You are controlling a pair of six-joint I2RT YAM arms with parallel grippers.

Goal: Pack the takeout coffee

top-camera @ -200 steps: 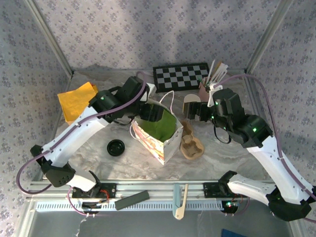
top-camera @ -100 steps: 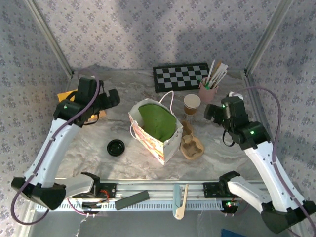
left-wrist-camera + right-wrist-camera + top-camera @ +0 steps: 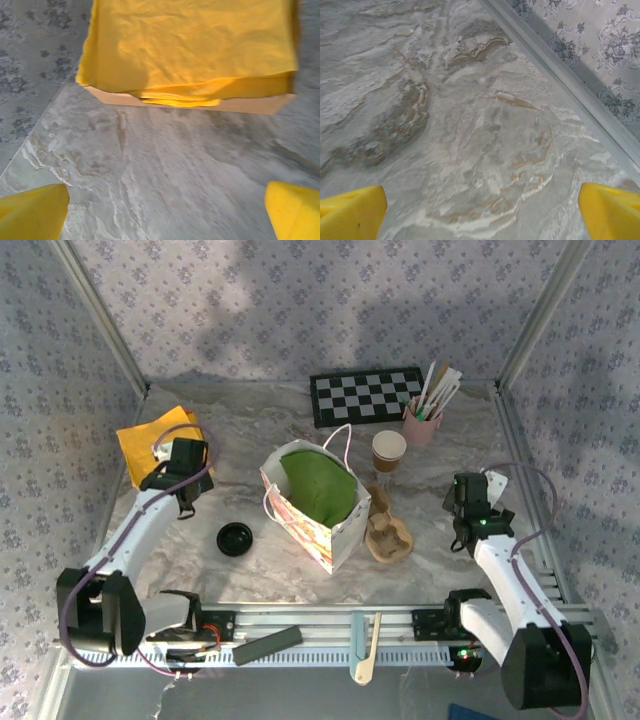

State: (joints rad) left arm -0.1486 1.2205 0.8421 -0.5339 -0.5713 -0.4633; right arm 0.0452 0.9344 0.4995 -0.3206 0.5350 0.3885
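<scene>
The takeout coffee cup [image 3: 389, 451], tan with a white rim and no lid on it, stands upright behind the right corner of the open paper bag [image 3: 318, 500]. A round black lid [image 3: 235, 538] lies flat on the table left of the bag. My left gripper [image 3: 181, 456] is far left, open, facing a stack of yellow napkins [image 3: 190, 50]; its yellow fingertips [image 3: 32, 214] have only bare table between them. My right gripper [image 3: 470, 492] hovers open over bare marble near the right rail, with its fingertips [image 3: 612, 212] wide apart.
A brown pulp cup tray [image 3: 388, 536] lies right of the bag. A pink cup of stirrers [image 3: 423, 422] and a checkerboard [image 3: 365, 395] sit at the back. The metal rail and wall [image 3: 560, 60] run close to the right gripper.
Both arms have drawn back from the bag and cup, the left toward the yellow napkins, the right toward the right rail. The cup stays standing behind the bag.
</scene>
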